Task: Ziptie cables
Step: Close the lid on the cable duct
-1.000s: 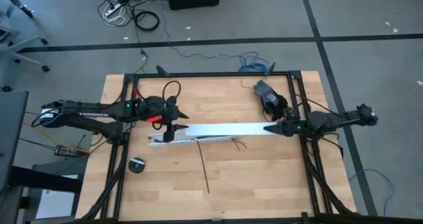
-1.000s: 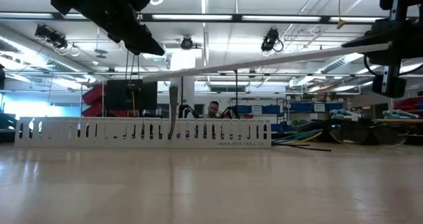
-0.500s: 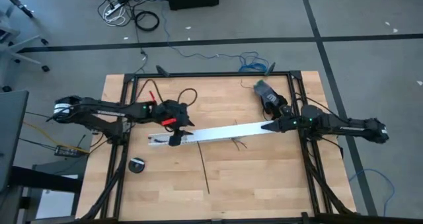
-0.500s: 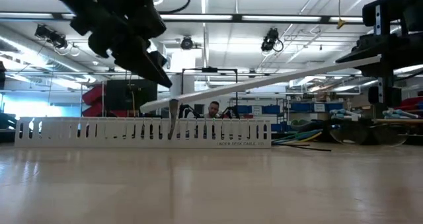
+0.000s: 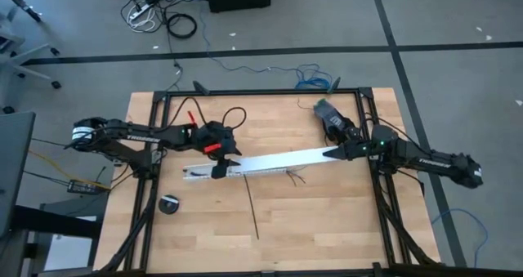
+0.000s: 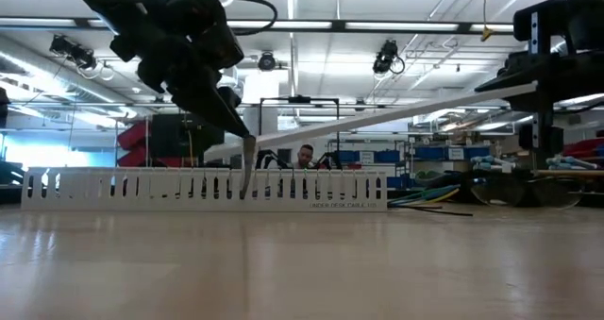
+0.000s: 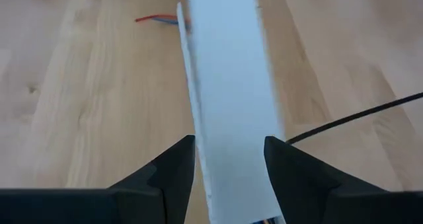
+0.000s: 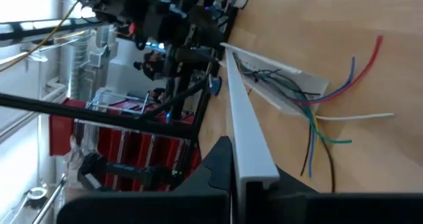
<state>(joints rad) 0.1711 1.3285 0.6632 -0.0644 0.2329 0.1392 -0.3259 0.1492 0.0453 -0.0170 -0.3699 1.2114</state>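
The wooden worktop (image 5: 327,220) carries a long white slotted cable channel (image 6: 142,190) lying left to right. Above it slants the channel's flat white lid (image 5: 278,161), high at the right end and dipping to the channel at the left.

The right gripper (image 5: 331,154) has its jaws clamped on the lid's right end, off the worktop. The left gripper (image 5: 219,171) is at the lid's low left end, jaws parted and straddling the strip. Whether they press on it I cannot tell.

The cables (image 8: 317,112) lie in the channel, and their coloured ends spill out on the near side towards its right end.

The ziptie (image 5: 252,207) lies with its near end sticking up off the worktop, on the near side of the channel and apart from both grippers. Its long axis runs roughly near to far, almost square to the channel. It looks nearer the left gripper, so that arm seems better placed to fetch it once the lid is dealt with.

The channel's side wall reads "UNDER DESK CABLE"; anything after that is too small to read.
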